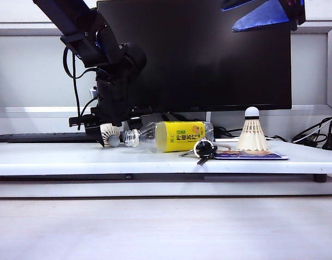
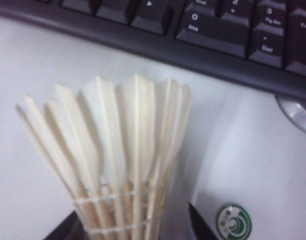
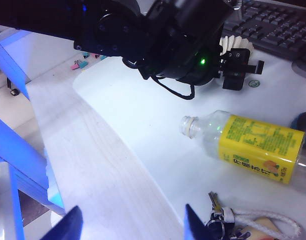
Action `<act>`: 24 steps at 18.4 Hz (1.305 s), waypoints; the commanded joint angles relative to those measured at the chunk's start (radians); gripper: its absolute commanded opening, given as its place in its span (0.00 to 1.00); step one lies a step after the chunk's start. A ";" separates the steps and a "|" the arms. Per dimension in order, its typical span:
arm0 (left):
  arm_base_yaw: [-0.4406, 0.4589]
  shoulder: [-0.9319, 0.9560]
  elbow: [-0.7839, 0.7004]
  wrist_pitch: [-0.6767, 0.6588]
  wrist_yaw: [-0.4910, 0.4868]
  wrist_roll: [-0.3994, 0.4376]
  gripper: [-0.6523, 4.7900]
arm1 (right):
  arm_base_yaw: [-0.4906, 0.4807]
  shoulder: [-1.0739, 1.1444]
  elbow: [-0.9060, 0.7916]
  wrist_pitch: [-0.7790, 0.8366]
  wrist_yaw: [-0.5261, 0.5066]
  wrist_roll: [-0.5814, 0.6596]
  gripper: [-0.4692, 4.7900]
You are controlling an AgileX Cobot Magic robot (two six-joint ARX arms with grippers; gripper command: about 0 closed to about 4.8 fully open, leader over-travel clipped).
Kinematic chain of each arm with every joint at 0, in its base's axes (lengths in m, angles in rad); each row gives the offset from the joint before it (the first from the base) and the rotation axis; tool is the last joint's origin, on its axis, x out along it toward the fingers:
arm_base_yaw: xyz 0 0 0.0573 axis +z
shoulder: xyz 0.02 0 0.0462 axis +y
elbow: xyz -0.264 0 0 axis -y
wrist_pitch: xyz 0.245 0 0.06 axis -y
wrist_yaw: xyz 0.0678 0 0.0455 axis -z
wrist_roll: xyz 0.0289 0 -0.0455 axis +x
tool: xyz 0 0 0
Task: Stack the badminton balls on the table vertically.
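Straddling the lying shuttlecock [image 2: 125,165] at the table's [image 1: 155,160] left end, left gripper [image 2: 135,225] jaws stood spread, apparently for a pickup. Other shuttlecock [image 1: 252,132] stood upright at right, w/ right gripper [image 3: 130,220] parked high, jaws apart, empty.

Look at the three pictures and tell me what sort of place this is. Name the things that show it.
Probably an office desk: a large black monitor stands at the back of the white table, a black keyboard lies on it, and keys rest beside a bottle.
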 commanded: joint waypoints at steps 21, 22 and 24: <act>0.000 -0.021 0.002 -0.170 0.040 0.124 0.28 | 0.000 -0.004 0.004 0.012 -0.006 0.002 0.58; 0.000 -0.042 0.002 -0.176 0.039 0.178 0.28 | 0.000 -0.004 0.004 0.012 -0.006 0.002 0.58; 0.000 -0.106 0.002 -0.198 0.038 0.344 0.28 | 0.000 -0.004 0.004 0.012 -0.006 0.002 0.58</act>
